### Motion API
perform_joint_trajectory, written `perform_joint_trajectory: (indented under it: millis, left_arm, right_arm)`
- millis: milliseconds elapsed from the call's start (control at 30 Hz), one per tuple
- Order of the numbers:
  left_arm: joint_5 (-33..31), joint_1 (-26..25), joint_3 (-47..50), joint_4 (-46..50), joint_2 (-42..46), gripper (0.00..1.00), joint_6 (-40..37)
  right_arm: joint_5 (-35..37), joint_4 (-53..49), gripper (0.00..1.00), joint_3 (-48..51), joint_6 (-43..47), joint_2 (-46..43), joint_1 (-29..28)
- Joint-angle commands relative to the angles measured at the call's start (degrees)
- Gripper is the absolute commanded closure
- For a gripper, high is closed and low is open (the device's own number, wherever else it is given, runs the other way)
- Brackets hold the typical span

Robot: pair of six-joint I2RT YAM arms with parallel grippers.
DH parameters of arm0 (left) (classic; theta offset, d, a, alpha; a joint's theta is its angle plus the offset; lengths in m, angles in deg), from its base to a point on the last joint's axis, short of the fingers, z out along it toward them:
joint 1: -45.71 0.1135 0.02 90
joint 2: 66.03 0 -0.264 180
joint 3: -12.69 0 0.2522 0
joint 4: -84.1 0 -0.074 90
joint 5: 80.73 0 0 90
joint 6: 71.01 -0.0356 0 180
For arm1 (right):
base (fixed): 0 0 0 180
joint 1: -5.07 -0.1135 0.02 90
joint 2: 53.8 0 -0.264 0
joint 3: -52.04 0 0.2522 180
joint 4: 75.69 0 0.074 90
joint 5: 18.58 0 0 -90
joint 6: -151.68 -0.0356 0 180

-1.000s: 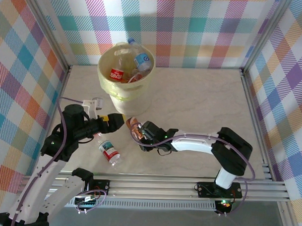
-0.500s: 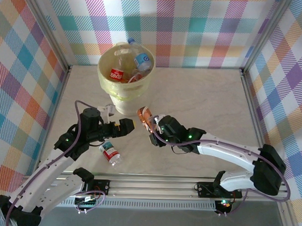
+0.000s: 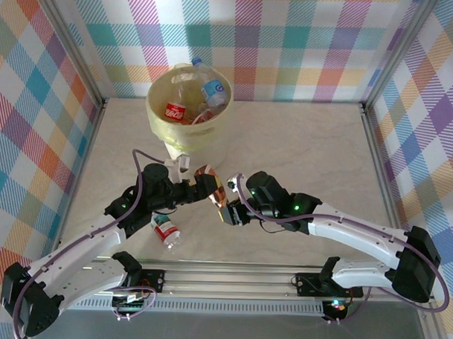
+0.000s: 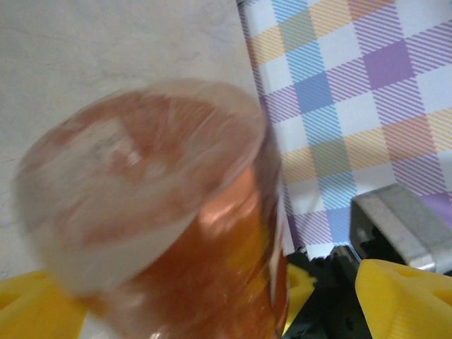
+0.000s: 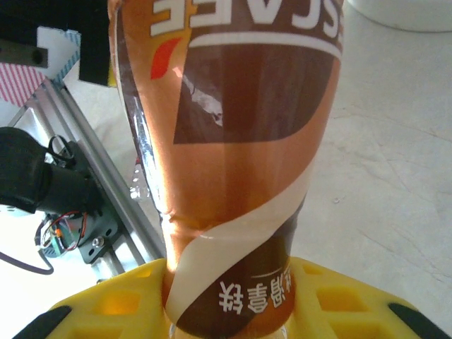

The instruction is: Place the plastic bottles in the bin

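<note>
A brown-labelled plastic bottle (image 3: 213,190) hangs in the air in front of the bin (image 3: 201,142). My right gripper (image 3: 231,212) is shut on its neck end (image 5: 233,127), its yellow fingers pressed against both sides. My left gripper (image 3: 201,180) stands open around the bottle's base (image 4: 162,226); its right finger (image 4: 402,296) is apart from the plastic. Another bottle with a red and green label (image 3: 165,230) lies on the table under the left arm. The pale-yellow bin holds several bottles, one red-labelled (image 3: 175,110) and one blue-labelled (image 3: 214,89).
The checked walls close the table in on three sides. An aluminium rail (image 3: 230,277) runs along the near edge by the arm bases. Bare marble table (image 3: 309,150) lies to the right of the bin.
The right arm has carried the brown bottle upward. The left gripper has swung right to meet the bottle's base, and its jaws have narrowed a little.
</note>
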Motion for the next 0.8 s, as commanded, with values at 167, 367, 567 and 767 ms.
perform_joint_trajectory:
  millis: [167,367,567,767]
  left_arm:
    - [-1.2,-2.2,-2.1,-5.6,-3.2,0.13,1.0]
    - [-2.4,-2.2,-2.9,-7.3,-4.2,0.24,0.8]
    - [-3.2,-2.2,-3.3,-7.4,-3.7,0.37,0.7]
    - [-4.5,-2.2,-4.4,-4.2,-2.1,0.43,-0.4]
  right_arm:
    - [-3.8,3.5,0.65,1.6,-0.1,-1.8,-0.1]
    - [-3.2,3.8,0.64,1.9,0.0,-1.9,-0.1]
    - [-3.6,4.4,0.64,2.1,-0.2,-1.3,-0.1]
    - [-2.6,3.9,0.58,1.8,-0.1,-1.4,-0.1]
